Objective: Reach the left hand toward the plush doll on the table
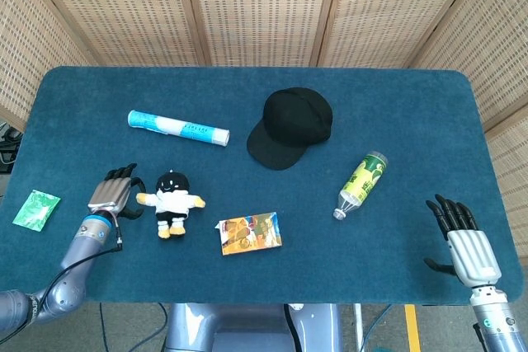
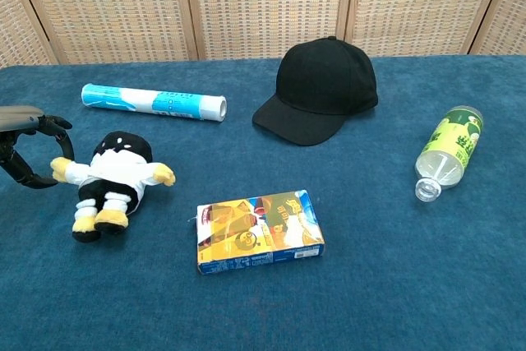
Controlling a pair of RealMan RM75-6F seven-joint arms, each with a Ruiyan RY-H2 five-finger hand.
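We are seeing both views bright and evenly lit, apparently from overhead, with everything in sharp focus. Only soft, short shadows are lying beneath the left hand (image 1: 114, 191) and the things just beside it; no glare is showing.

This looks like a robot test station in a lab rather than a home. A worktop (image 1: 429, 121) covered in dark blue felt stands enclosed by folding screens of woven cane (image 1: 264, 6) on wooden frames, shutting off the room behind. Unrelated objects lie spaced apart across it: a black cap (image 1: 290, 127), a lying bottle (image 1: 361, 184), a printed carton (image 1: 250, 232), a tube (image 1: 177, 127) and a green sachet (image 1: 36, 208).
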